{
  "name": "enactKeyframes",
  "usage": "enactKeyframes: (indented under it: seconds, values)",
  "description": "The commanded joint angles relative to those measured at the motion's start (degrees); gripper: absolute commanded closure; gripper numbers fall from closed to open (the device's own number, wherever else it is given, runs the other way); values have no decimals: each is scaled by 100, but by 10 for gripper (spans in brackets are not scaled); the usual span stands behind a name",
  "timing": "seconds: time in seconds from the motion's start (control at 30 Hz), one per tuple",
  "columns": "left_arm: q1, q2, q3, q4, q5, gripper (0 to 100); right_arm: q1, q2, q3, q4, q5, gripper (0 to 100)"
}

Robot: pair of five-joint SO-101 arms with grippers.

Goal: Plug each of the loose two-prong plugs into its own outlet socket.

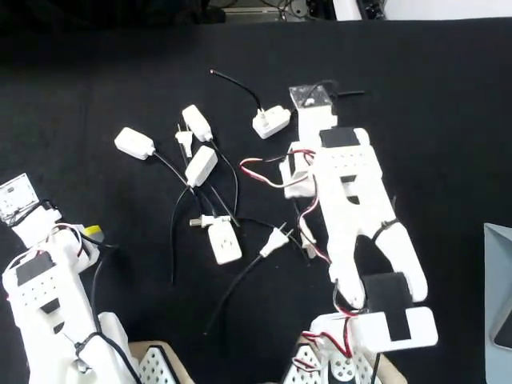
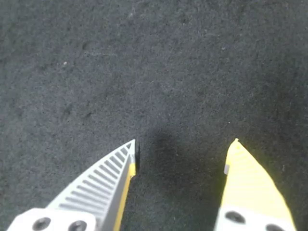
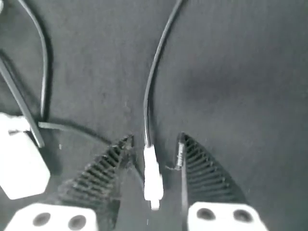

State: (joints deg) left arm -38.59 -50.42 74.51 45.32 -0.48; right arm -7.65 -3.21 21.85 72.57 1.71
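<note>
Between the right fingers [image 3: 103,168], which stand apart, lies a white plug [image 3: 152,175], roughly centred in the gap with a little room on either side and no contact that can be made out. Its body runs along the line of the fingers, the prongs seem to point back toward the wrist, and its black cable [image 3: 153,72] trails away across the dark surface [image 3: 240,72]. This looks like a deliberate straddle. With the plug lengthwise in the opening, closing would likely pinch its two flat sides and leave cable and prongs free, so the grasp appears lined up but not yet made. Just beside the plug, in the high view, lies the nearest socket [image 1: 224,242], a short carry if that one is chosen. Farther out, more sockets [image 1: 201,165] and another loose plug [image 1: 184,142] lie tangled in their leads, one socket apparently with a plug already in it. Well apart from all this, the left fingers [image 2: 250,187] also stand apart, low over bare cloth with nothing between them, probably parked to stay clear of the cables.
</note>
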Motion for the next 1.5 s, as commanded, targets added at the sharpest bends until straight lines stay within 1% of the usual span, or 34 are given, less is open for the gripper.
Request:
enactKeyframes:
  seconds: [0.0,0.2,0.27,0.47,0.87,1.0,1.47]
  values:
    - [48,-105,-22,-79,26,705,-167,-347,-48,431,-70,871]
    - [57,-105,-22,-79,26,705,-158,-418,734,440,-18,871]
    - [57,-105,-22,-79,26,705,-167,-400,945,220,-9,874]
    - [48,-105,-22,-79,26,705,-123,-400,1473,-624,475,874]
    - [40,-105,-22,-79,26,705,-132,-391,1754,-624,510,874]
    - [40,-105,-22,-79,26,705,-88,-391,1868,-624,686,874]
    - [31,-105,-13,-79,26,705,0,-391,1868,-677,695,874]
